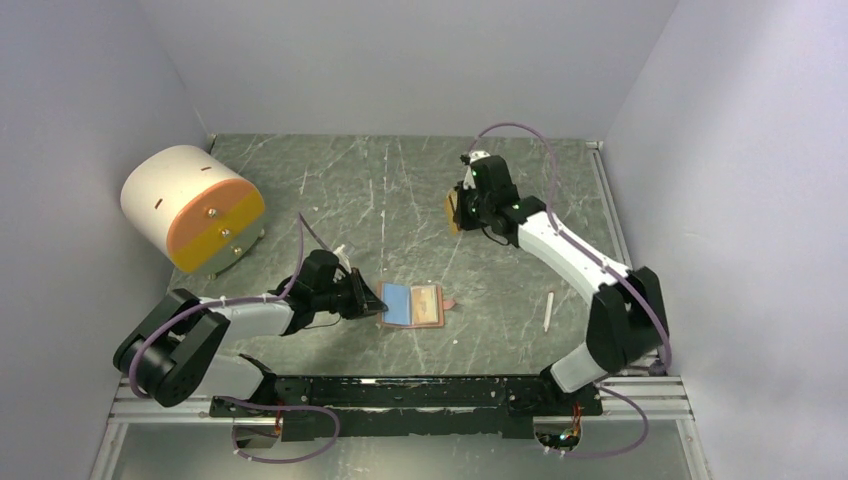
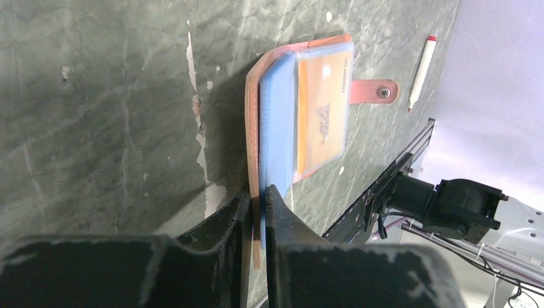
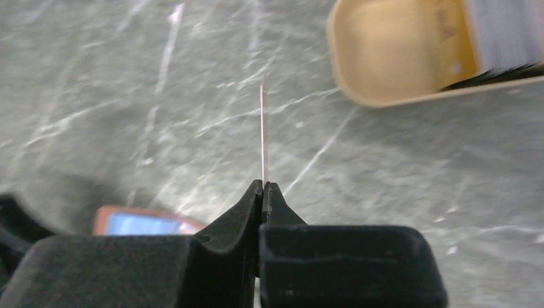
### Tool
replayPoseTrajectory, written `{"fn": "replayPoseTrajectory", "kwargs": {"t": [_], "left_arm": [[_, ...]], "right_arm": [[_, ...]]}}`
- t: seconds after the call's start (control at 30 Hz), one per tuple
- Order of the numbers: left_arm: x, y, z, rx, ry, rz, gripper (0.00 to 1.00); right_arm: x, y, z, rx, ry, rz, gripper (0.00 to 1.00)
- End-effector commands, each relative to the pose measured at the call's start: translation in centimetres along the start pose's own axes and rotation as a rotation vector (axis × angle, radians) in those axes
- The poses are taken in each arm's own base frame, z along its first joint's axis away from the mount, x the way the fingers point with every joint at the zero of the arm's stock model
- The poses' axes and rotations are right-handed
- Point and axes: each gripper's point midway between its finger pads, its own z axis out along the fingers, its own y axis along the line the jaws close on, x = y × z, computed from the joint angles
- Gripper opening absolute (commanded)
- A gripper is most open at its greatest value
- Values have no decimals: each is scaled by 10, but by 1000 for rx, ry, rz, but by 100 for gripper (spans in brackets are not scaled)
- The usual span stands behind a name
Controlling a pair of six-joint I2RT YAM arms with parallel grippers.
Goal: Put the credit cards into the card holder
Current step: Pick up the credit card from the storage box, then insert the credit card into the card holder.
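The card (image 3: 262,128) pinched in my closed right gripper (image 3: 263,190) shows edge-on as a hairline. I judge it thin, light, springy and probably slick, so it is best held by one short end, leaving the far end free to slide into a slot. It hangs over the bench (image 1: 400,190) near the tray (image 3: 398,58), well apart from the holder (image 1: 415,305). The holder lies open and looks soft and floppy. My left gripper (image 2: 258,199) is clamped on its near edge, at a blue card (image 2: 276,122). Print on the orange insert (image 2: 321,109) is too blurred to read.
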Motion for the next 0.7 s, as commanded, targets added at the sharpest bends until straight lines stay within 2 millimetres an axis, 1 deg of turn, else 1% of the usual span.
{"fn": "replayPoseTrajectory", "kwargs": {"t": [0.0,0.1,0.13,0.17,0.2,0.23,0.27,0.37,0.5,0.57,0.67], "left_arm": [[2,9,2,-30,-7,-35,15],[3,9,3,-25,-2,-38,16],[3,9,3,-27,-1,-41,16],[2,8,3,-26,-1,-40,16],[2,8,3,-25,0,-40,16],[2,8,3,-24,0,-39,16],[2,8,3,-26,1,-40,16],[5,10,2,-30,11,-44,18],[9,13,1,-30,18,-50,22],[10,14,1,-32,19,-49,24],[9,13,0,-34,14,-43,25]], "right_arm": [[-2,54,-29,-259,-79,172,0],[6,74,-41,-347,-95,236,0],[20,78,-40,-367,-72,265,0],[25,86,-42,-397,-70,284,0],[36,90,-43,-423,-54,311,0],[40,93,-43,-444,-53,340,0],[48,103,-46,-474,-44,351,0],[65,117,-49,-529,-40,403,0],[91,131,-46,-563,-16,442,0],[103,135,-44,-568,8,448,0],[117,137,-40,-574,20,453,0]]}}
